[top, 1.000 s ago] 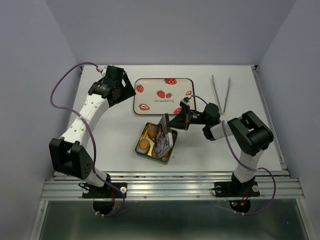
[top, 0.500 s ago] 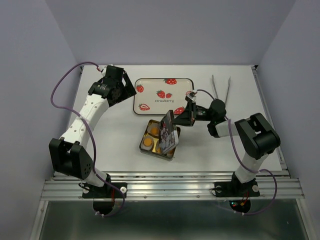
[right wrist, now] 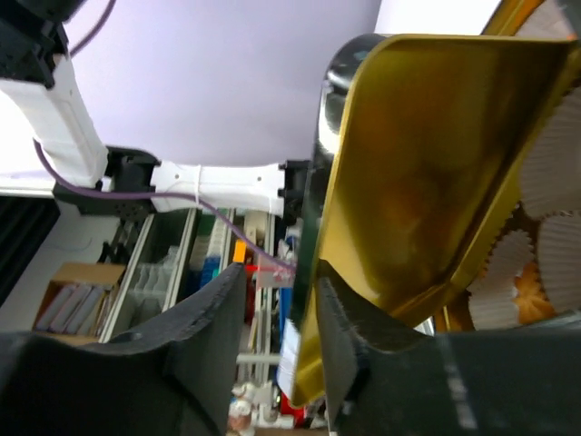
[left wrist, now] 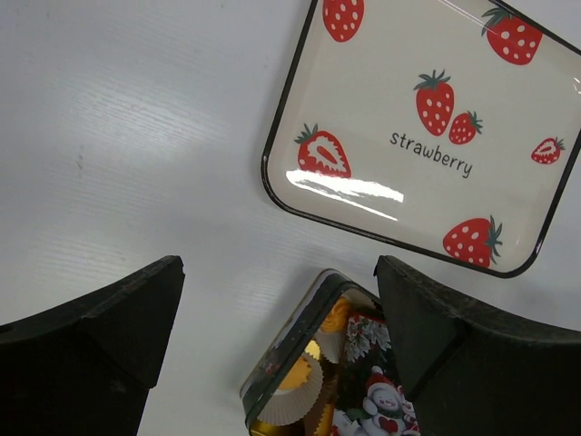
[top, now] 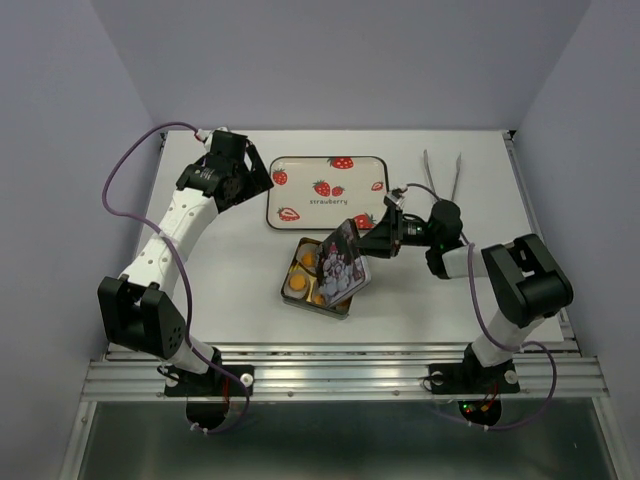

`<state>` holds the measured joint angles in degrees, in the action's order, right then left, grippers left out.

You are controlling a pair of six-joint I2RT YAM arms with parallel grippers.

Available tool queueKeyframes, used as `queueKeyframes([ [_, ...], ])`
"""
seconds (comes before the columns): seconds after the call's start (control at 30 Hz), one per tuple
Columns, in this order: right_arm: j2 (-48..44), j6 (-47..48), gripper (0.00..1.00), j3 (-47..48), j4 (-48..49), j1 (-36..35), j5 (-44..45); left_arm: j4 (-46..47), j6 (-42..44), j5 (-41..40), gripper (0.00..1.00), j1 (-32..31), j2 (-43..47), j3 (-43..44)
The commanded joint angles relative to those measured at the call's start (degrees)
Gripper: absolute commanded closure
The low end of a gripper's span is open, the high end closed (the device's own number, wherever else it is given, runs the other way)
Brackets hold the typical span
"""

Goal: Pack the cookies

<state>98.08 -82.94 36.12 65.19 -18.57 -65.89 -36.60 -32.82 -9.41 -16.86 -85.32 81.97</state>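
Gaping wide, left pincer [left wrist: 280, 272] hangs; right pincer [right wrist: 280, 289], parted, straddles one lid [right wrist: 427, 163] beside three visible cookies [top: 296, 286].

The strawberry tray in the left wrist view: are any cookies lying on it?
No, the tray shows only printed strawberries; the cookies sit in the tin nearby.

Top cam's high behind, looking down over the whole white bench [top: 230, 270]. Left wrist looks down at a slant; right wrist's sideways, right up against the gold-lined rectangular tin [right wrist: 427, 163] all three share.
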Motion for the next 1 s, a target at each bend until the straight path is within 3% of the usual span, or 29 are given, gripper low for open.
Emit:
queueKeyframes([
  [0.0,-4.8,6.6,0.54,-1.5,-6.0,2.7,-1.6,1.5,1.2,0.5,0.01,0.1,0.5,-0.5],
  [0.13,-6.9,14.1,0.50,-2.1,-14.6,4.7,-1.9,1.7,1.2,0.8,0.01,0.2,-0.1,0.0],
  [0.2,-7.9,20.3,0.49,-0.8,-27.9,5.2,-1.9,1.7,1.1,0.8,0.01,0.1,-0.3,0.0],
  [0.23,-8.7,30.8,0.49,2.3,-44.0,5.2,-0.7,1.7,1.1,0.8,0.01,0.0,-0.3,0.0],
  [0.33,-8.3,53.9,0.49,11.7,-68.4,5.2,6.3,1.7,1.0,1.0,0.01,0.0,-0.4,-0.5],
  [0.37,-8.3,56.5,0.50,12.8,-75.2,5.2,8.3,1.7,0.9,1.1,0.01,-0.1,-0.4,-0.7],
  [0.7,-8.8,59.9,0.50,15.4,-84.1,5.2,19.0,2.0,0.4,1.2,0.01,-0.5,-0.6,-3.3],
  [0.97,-8.3,60.7,0.60,17.6,-87.8,1.4,21.2,3.0,-1.4,2.3,0.01,-1.0,-0.1,-6.2],
])
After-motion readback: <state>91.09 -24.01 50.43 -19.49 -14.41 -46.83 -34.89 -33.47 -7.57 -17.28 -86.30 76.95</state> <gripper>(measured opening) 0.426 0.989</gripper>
